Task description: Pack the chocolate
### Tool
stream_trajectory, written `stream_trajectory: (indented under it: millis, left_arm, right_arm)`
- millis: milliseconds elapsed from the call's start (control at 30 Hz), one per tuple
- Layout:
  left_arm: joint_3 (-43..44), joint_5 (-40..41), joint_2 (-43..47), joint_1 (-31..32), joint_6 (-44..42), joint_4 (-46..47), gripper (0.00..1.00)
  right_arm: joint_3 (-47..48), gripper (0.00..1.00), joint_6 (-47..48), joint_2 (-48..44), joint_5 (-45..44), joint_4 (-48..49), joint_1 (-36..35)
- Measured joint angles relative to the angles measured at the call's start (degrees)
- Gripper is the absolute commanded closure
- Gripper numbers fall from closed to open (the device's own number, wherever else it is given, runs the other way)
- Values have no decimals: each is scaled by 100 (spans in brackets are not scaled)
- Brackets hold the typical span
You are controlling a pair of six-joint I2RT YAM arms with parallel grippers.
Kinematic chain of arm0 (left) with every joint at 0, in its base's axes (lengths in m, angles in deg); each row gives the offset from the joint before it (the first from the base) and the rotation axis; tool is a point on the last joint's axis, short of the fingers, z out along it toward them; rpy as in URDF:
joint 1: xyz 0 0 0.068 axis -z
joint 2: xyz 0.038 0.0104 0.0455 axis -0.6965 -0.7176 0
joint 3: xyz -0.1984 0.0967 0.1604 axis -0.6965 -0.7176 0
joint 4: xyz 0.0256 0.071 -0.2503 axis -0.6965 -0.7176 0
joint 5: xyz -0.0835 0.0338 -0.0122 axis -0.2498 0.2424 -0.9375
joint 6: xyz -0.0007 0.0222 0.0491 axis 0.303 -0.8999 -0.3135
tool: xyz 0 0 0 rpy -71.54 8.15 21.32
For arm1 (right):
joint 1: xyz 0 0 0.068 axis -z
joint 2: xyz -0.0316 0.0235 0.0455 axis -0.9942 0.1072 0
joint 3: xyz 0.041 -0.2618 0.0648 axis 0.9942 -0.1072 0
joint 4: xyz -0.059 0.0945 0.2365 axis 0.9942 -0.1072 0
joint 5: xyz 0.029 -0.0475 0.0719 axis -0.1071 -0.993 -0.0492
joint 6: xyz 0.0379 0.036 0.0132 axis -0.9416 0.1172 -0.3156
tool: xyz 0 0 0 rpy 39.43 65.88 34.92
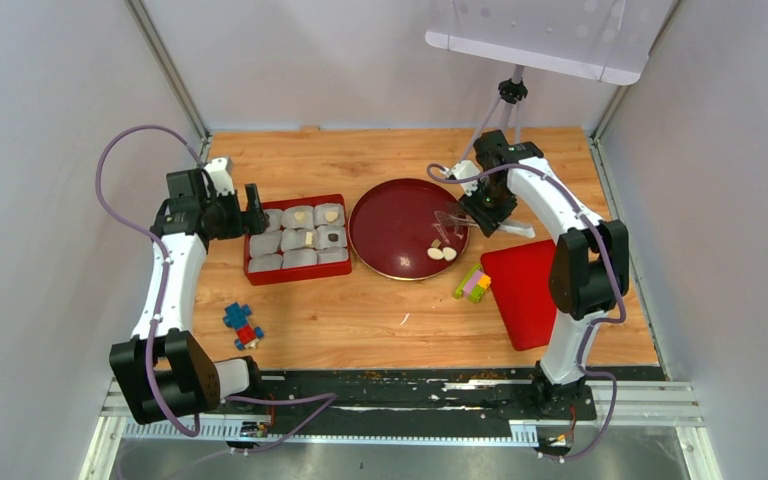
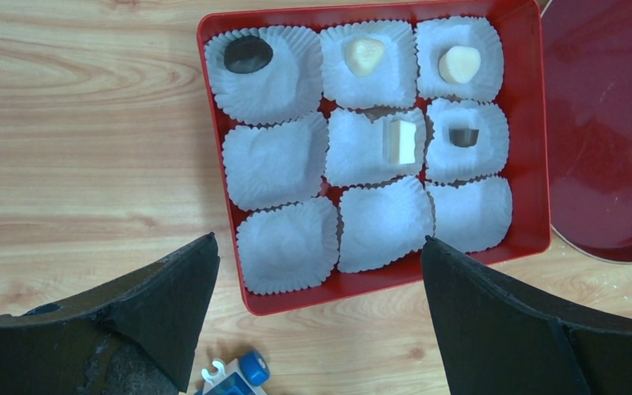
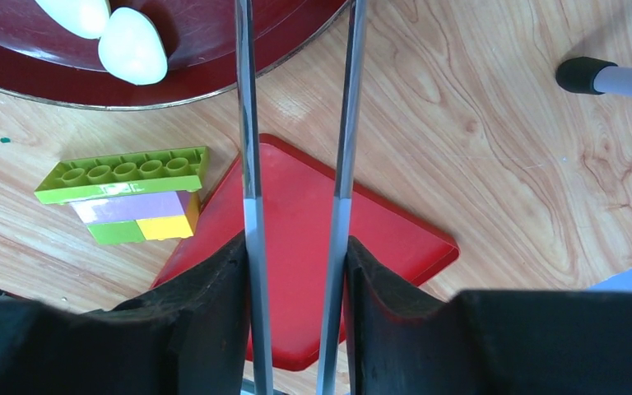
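On the plate [image 1: 390, 215]: two pale chocolates [image 3: 132, 49] lie touching, near its rim.
Red box [image 2: 525, 123]: five paper cups [image 2: 276, 160] filled, four bare.
Right claw [image 3: 296, 271]: clamped on tongs [image 3: 249, 123], blades apart.
Left claw [image 2: 319, 243]: spread wide, empty, above the box.
Risk: squeezed smooth ovals could squirt out and roll onto the surface [image 1: 360, 320].

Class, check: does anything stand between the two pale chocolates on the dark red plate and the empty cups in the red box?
Nothing visible does. The pale chocolates lie on the plate; only bare plate and its rim separate them from the box, whose near row of cups is empty.
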Motion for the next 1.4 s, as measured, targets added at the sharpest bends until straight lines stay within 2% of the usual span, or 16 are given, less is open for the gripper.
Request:
stream_trajectory:
  millis: [133,267,833,1000,1200,1400]
  left_arm:
    - [-42,2,0,0,4,11,0]
    - [-48,0,0,0,26,33,0]
    - [-52,-17,0,0,66,52,0]
    - [-85,-20,0,0,72,87,0]
    - [-184,-33,2,0,94,114,0]
    - [-190,-37,11,0,94,116,0]
  right_arm:
    - [2,53,2,-9,-96,0,0]
    - [2,53,0,-70,-201,0,0]
    - [-105,59,46,-240,-284,-179,-33]
    - [-273,67,72,-240,-284,-267,-129]
    - [-271,85,90,-240,-284,-297,-284]
    - [317,90,92,-240,-245,-306,-553]
